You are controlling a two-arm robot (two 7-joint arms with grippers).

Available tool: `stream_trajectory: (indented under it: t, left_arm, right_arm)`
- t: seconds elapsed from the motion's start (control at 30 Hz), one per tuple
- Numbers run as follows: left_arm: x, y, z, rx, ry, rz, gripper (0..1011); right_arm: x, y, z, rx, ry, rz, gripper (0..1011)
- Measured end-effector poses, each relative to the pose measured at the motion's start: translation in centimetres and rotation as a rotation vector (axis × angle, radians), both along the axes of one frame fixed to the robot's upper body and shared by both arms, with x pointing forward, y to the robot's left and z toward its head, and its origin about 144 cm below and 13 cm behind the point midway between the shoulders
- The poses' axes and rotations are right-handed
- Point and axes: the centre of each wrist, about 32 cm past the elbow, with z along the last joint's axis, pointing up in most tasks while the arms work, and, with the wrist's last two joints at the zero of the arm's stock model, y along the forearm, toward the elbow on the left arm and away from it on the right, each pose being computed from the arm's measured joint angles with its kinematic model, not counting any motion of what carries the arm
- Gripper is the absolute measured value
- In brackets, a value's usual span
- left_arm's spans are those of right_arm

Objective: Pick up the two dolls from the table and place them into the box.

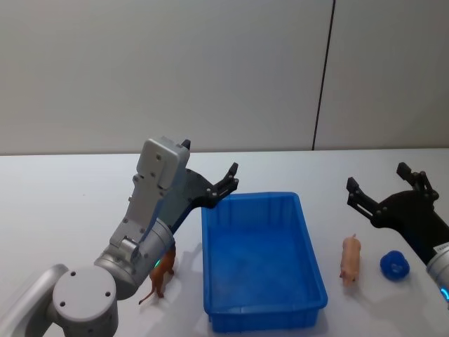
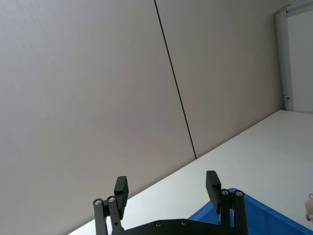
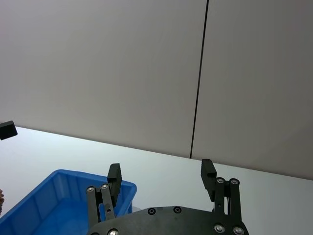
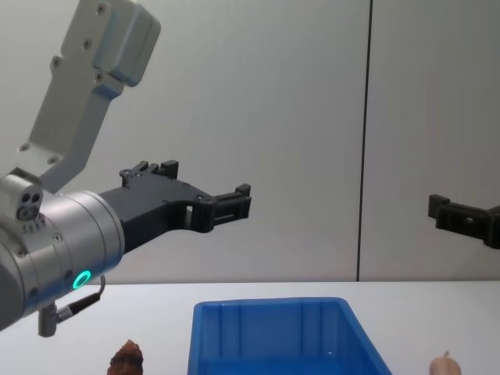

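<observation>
Dolls (image 1: 350,258) on table (image 1: 63,196) beside box (image 1: 265,317)

Bright even light, soft faint shadows on the table (image 1: 63,196)

A plain grey wall (image 1: 175,70) stands at the back. A thin dark line (image 1: 323,77) runs down it between two panels. A white door frame (image 2: 281,58) stands at one side

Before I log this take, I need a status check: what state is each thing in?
Left gripper: open, raised, empty.
Right gripper: open, raised, empty.
Bright blue plastic bin: upright, empty.
Dark reddish-brown doll: on white table, left of bin.
Pale pink doll: lying on table, right of bin.
</observation>
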Motion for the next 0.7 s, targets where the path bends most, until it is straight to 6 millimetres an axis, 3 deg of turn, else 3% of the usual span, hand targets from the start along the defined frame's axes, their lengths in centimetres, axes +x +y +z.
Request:
stream_trajectory:
  t: [0.7]
  left_arm:
    - [0.00, 0.00, 0.00, 0.000, 0.000, 0.000, 1005]
  right_arm:
    - [0.00, 0.00, 0.00, 0.000, 0.000, 0.000, 1001]
